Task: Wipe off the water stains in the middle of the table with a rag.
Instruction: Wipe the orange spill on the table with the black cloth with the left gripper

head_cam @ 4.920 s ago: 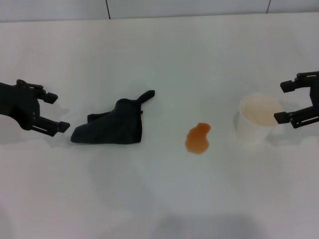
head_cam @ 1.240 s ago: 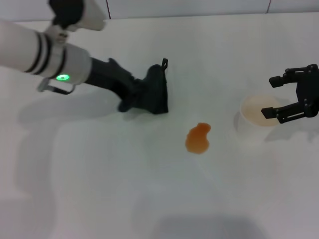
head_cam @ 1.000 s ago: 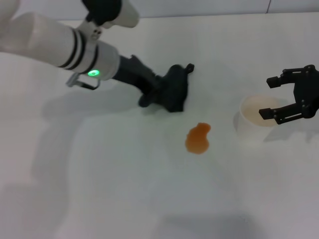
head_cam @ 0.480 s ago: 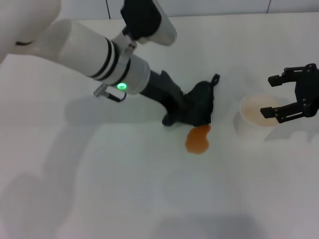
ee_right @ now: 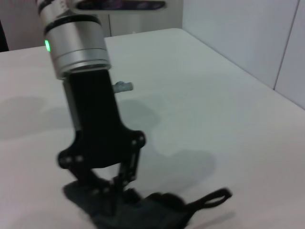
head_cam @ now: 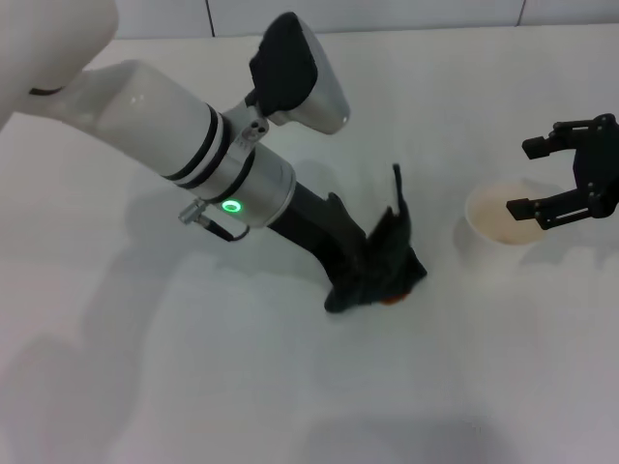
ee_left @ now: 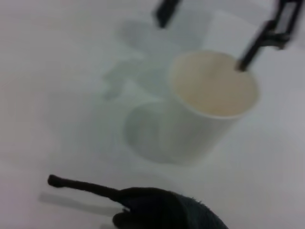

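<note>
Your left gripper [head_cam: 360, 280] clamps the rag [head_cam: 382, 263] onto the water stains [head_cam: 395, 297] mid-table [head_cam: 290, 387]; the rag's tail points away from you. Your right gripper [head_cam: 571, 174] hangs wide over the cup [head_cam: 498, 232].

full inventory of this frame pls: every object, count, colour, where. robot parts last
rag: 1, black, mid-table, pressed down by the left claw, lying over the puddle
water stains: 1 puddle, orange-brown, only a sliver shows at the rag's near edge
cup: 1, white, upright, on the right side of the table, beside the right claw
table: 1, white, fills the view
left claw: 1, black on a white arm, reaching in from the left, shut on the rag
right claw: 1, black, open, at the right edge next to the cup, holding nothing
</note>
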{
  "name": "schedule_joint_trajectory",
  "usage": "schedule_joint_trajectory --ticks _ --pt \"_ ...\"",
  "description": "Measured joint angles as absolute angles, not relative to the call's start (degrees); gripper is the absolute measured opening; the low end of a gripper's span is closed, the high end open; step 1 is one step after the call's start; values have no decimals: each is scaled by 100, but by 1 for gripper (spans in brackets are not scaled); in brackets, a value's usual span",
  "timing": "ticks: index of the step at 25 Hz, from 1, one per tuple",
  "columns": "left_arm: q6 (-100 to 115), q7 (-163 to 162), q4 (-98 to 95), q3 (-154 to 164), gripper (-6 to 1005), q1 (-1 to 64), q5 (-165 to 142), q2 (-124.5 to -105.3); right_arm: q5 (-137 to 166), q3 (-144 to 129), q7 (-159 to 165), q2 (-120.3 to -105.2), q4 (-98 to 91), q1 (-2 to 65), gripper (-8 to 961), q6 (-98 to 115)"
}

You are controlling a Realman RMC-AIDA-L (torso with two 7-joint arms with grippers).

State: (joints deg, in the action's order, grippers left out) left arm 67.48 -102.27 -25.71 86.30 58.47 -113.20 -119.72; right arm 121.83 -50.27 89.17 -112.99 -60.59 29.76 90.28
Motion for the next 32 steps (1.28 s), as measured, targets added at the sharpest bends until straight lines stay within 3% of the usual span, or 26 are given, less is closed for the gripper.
schedule_joint_trajectory --ticks 8,32 --pt "7223 -9974 -2816 8909 77 5708 -11199 -11977 12183 -5035 8920 -11310 -6029 2997 869 8974" --pt "5176 -10580 -2708 8583 77 5482 -11336 -11930 12184 -5118 8921 -11384 -6011 2964 870 8985"
